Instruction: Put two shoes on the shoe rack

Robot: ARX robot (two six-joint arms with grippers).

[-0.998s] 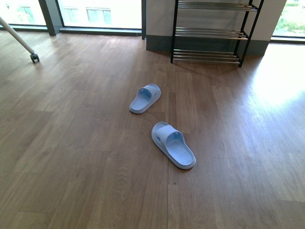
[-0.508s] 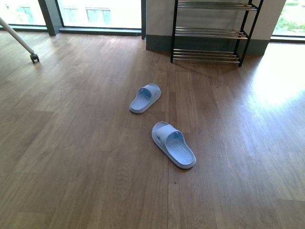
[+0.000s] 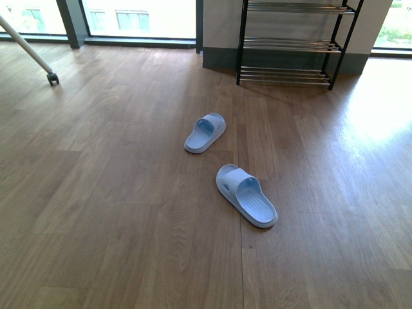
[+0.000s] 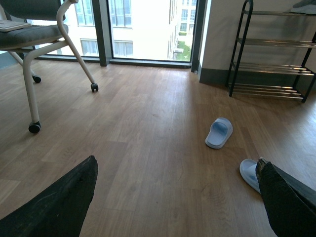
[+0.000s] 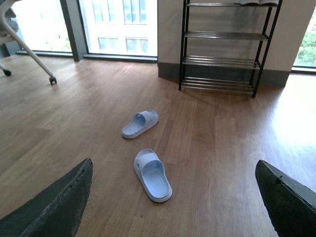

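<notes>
Two pale blue slides lie on the wooden floor. The near slide (image 3: 246, 194) (image 5: 152, 175) points away at a slant; the far slide (image 3: 205, 132) (image 5: 140, 123) (image 4: 219, 132) lies closer to the shoe rack (image 3: 293, 42) (image 5: 222, 44) (image 4: 271, 54), which stands against the back wall. A grey sneaker (image 4: 303, 7) shows on an upper tier. My left gripper (image 4: 177, 197) is open above bare floor, the near slide (image 4: 248, 174) half hidden by one finger. My right gripper (image 5: 173, 197) is open, the near slide between and ahead of its fingers. Neither arm shows in the front view.
A white-legged wheeled chair (image 4: 34, 34) stands at the left, its caster (image 3: 52, 78) showing in the front view. Tall windows (image 3: 129, 16) line the back wall. Sunlight glares on the floor at the right (image 3: 380, 116).
The whole front view has shifted: slides and rack now sit a little further right in the picture. The slides have not moved on the floor.
</notes>
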